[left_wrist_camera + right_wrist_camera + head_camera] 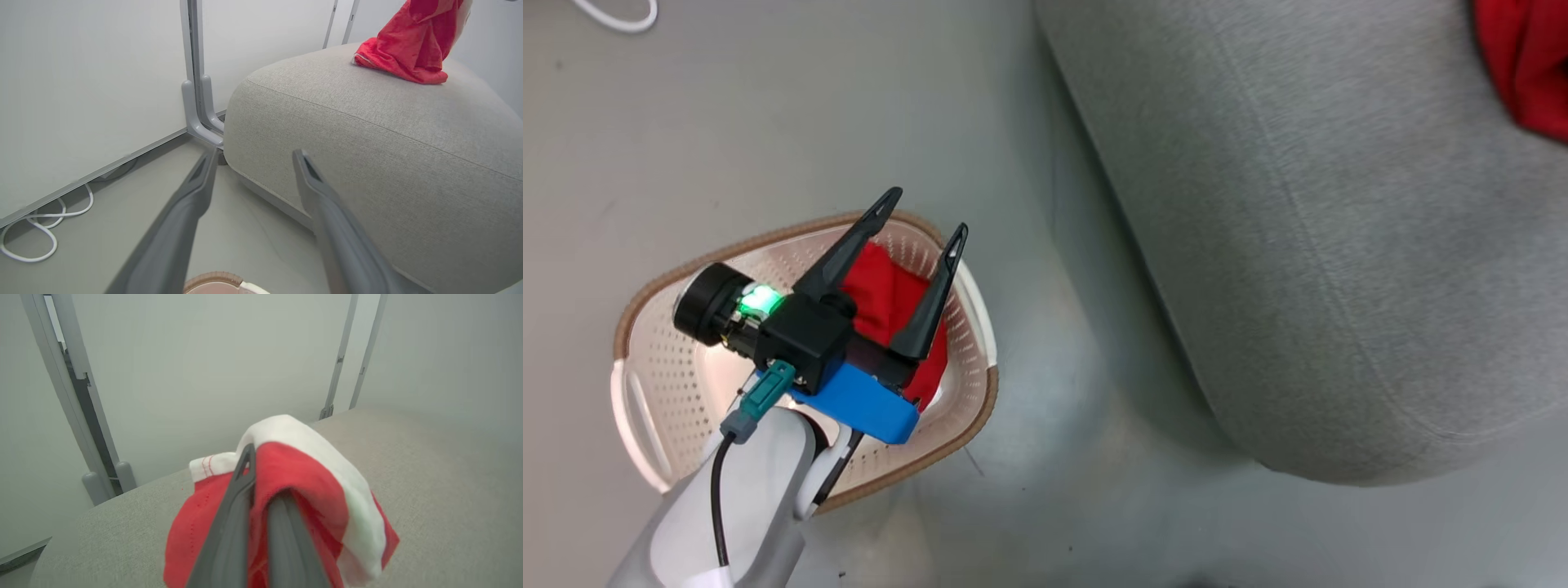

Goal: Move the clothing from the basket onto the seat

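The cream perforated basket (678,384) sits on the floor at the lower left of the head view. A plain red garment (886,298) lies inside it. My left gripper (929,210) hovers open over that garment, holding nothing; in its wrist view, my left gripper (255,154) points at the seat's side, above the basket rim (212,279). The grey seat (1298,245) fills the right. My right gripper (261,473) is shut on the red and white striped garment (310,465), held over the seat (429,490). The striped garment's (408,49) lower end touches the cushion.
A white cable (36,232) loops on the floor by the pale wall panels. A grey upright post (196,102) stands at the seat's far corner. Bare grey floor (1045,408) separates the basket from the seat.
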{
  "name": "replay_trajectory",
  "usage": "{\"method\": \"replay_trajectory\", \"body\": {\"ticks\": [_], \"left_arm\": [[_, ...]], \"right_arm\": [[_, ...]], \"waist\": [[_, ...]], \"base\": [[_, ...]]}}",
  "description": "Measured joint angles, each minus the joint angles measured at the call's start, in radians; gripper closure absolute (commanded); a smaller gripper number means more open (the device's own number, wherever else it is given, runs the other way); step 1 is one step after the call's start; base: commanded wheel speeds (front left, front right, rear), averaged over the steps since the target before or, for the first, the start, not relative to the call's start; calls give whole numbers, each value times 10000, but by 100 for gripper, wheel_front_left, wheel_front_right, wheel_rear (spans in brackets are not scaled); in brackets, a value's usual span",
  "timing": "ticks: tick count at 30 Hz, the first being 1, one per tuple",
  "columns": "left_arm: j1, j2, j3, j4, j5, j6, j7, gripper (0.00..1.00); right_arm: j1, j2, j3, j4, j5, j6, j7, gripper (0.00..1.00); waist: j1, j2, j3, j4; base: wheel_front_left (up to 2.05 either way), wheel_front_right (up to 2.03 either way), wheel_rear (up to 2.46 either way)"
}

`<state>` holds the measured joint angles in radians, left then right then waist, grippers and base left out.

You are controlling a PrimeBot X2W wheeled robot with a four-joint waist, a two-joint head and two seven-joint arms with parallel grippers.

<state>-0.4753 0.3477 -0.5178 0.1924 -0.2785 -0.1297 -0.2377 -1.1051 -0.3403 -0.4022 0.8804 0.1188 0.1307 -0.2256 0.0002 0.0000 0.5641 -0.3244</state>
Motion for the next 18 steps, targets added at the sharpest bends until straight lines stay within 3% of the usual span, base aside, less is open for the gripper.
{"method": "replay_trajectory", "body": {"ticks": [7,13,14,17,18], "left_arm": [[-193,59,-58,-52,-52,0,-6,0],[-309,-77,-94,121,-128,0,-82,0],[-346,-102,-90,167,-142,0,-109,0],[-355,-161,-84,339,-201,0,-125,0],[-355,-190,-81,403,-228,0,-153,0]], "right_arm": [[447,378,-876,926,-288,0,-230,100],[480,476,-1057,1237,-566,0,-322,100],[480,485,-1053,1246,-633,0,-326,89],[480,594,-1009,1244,-757,0,-341,39],[483,639,-972,1243,-794,0,-343,39]], "waist": [[0,0,771,507],[-1,0,739,577],[-1,0,703,571],[-1,0,572,536],[-1,0,511,528]], "base": [[0,0,0],[0,0,0],[0,0,0],[0,0,0],[0,0,0]]}}
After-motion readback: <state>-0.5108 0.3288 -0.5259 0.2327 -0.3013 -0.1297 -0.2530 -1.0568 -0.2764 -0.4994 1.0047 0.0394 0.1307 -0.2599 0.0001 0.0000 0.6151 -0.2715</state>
